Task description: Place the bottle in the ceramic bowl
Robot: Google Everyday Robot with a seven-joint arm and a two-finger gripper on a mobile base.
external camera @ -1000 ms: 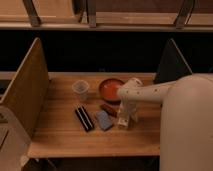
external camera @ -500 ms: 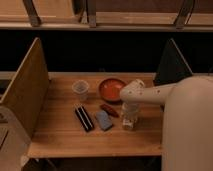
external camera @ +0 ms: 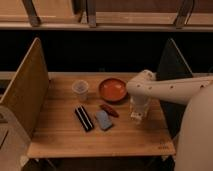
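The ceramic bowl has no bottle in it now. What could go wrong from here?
1. The gripper hangs low, right of the ceramic bowl; the pale shape at it may be the bottle. A weak hold could drop it.
2. The dark red oblong thing lies near the bowl, left of the gripper; a low move could knock it.
3. The bowl is shallow; the bottle might roll out.

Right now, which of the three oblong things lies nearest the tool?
The dark red one, just left of the tool; blue block and black bar lie farther left.
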